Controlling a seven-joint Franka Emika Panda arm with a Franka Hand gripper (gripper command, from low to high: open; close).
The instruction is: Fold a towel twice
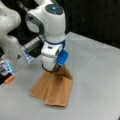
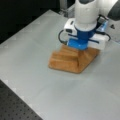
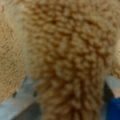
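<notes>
The towel (image 1: pixel 53 88) lies near the middle of the table (image 1: pixel 100 75), already doubled over, one part raised. The gripper (image 1: pixel 53 68) is low at its lifted end; its jaws pinch cloth. A fold looks underway, needing a steady carry across.

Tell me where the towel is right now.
In both front views the towel lies mid-table, one end lifted under the claw; it fills the wrist view.
</notes>
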